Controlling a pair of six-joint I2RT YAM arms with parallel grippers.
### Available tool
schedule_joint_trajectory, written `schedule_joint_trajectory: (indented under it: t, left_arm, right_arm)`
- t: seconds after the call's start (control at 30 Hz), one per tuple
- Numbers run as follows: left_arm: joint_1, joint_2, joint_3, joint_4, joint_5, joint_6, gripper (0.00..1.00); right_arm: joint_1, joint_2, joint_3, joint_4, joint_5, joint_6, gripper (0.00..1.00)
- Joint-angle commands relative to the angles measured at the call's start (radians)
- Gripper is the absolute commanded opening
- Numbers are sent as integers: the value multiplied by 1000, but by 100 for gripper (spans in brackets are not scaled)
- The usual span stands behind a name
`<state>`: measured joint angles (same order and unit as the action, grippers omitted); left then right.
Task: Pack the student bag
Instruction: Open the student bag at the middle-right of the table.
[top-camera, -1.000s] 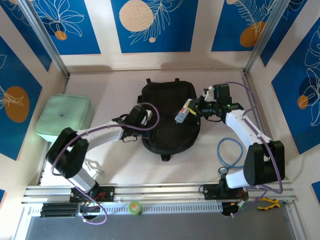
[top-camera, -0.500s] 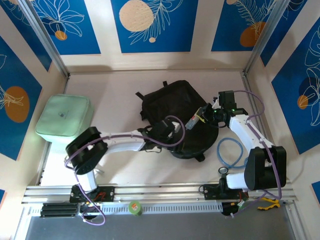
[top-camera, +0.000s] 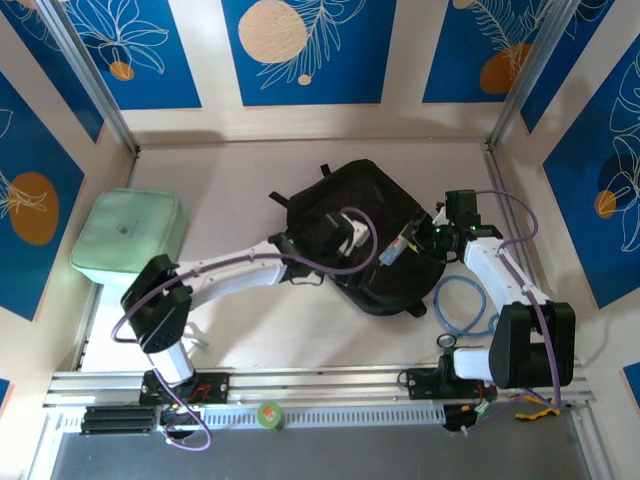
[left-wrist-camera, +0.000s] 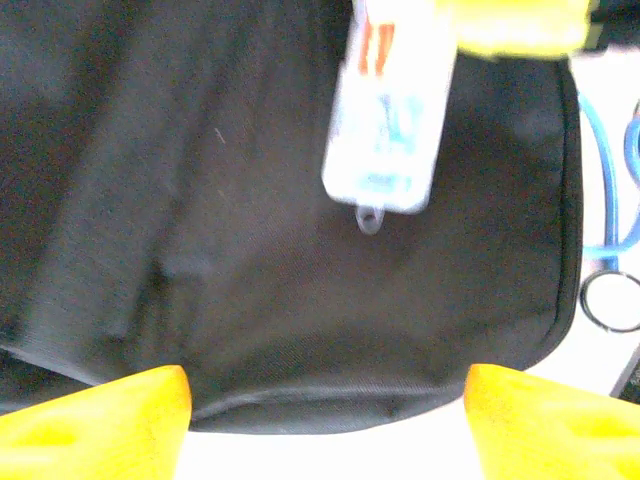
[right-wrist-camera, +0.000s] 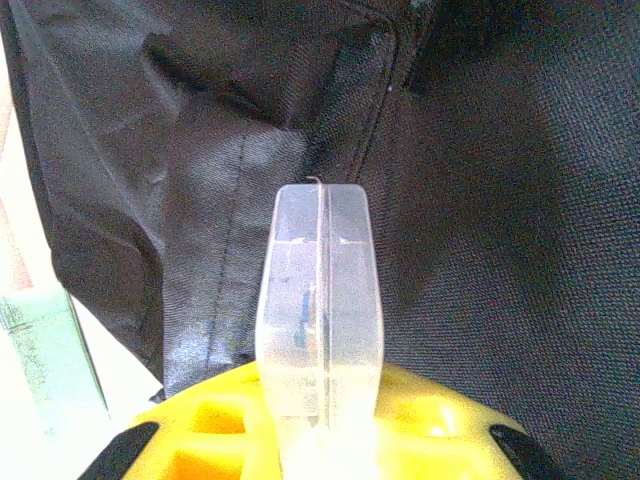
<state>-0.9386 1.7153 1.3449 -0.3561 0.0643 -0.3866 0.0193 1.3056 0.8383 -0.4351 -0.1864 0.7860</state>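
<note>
Between my right fingers (right-wrist-camera: 215, 425) sits one clear plastic pack (right-wrist-camera: 320, 300), pinched edge-on, so my right gripper (right-wrist-camera: 320, 430) is closed on it and holds it just above black cloth. My left fingers (left-wrist-camera: 95, 410) stand wide apart with nothing between them, and my left gripper (left-wrist-camera: 320, 425) hangs over the same cloth near its rounded edge. From the left wrist I see that pack (left-wrist-camera: 390, 110) face-on to me, with blue and orange print and a small hang tab at its lower end. I count two grippers, one pack, one student bag, one mint-green bag (top-camera: 128, 245) and one coil of blue cable (top-camera: 460, 305). The student bag (top-camera: 390, 195) lies flat on the table, around the middle and a little to the right, turned at a slant between my two arms, with the left gripper (top-camera: 345, 228) over its centre and the right gripper (top-camera: 415, 238) at its right side. It is black, soft and creased, with stitched seams (right-wrist-camera: 235, 190), a piped rim along its curved end and straps sticking out at its far left corner. The mint-green bag sits well apart at the table's left edge; the cable lies just beside the student bag's right edge.
</note>
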Motion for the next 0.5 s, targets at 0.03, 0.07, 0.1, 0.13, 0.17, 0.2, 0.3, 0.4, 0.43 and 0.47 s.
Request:
schedule_joint_trajectory:
  t: [0.03,0.07,0.1,0.13,0.17,0.2,0.3,0.4,0.43,0.47]
  left_arm:
    - [94,62,150,-144,-64,82,64]
    - [110,99,193,-155,-76,92,61]
    - [121,129,229,-163,-86,104,59]
    - [132,167,265,-171,-100,121,58]
    - [143,208,309,-181,-117,131,57]
    - [150,241,347,-194,-132,142,56]
    - [158,348,458,-240,-153,189,55]
    - [159,430,539,-273,-103,228,61]
    - [158,454,562,-288,-63,242,64]
    - [158,473,582,-298,-24,253,67]
  right_arm:
    - [-3,-9,-23,1,-22,-15,11]
    - [-3,-9,-25,0,-24,-14,11]
    - [-2,-12,-28,-2,-24,-14,11]
    - [-3,-14,-30,-5,-25,-14,11]
    - [-2,-18,-33,-6,-25,-15,11]
    - [-1,-23,-35,-7,-25,-13,11]
    - [0,-36,-39,-14,-26,-14,11]
    - [2,-48,-41,-24,-22,-14,11]
    - [2,-49,-41,-24,-22,-13,11]
    - [3,-50,-42,-24,-24,-13,11]
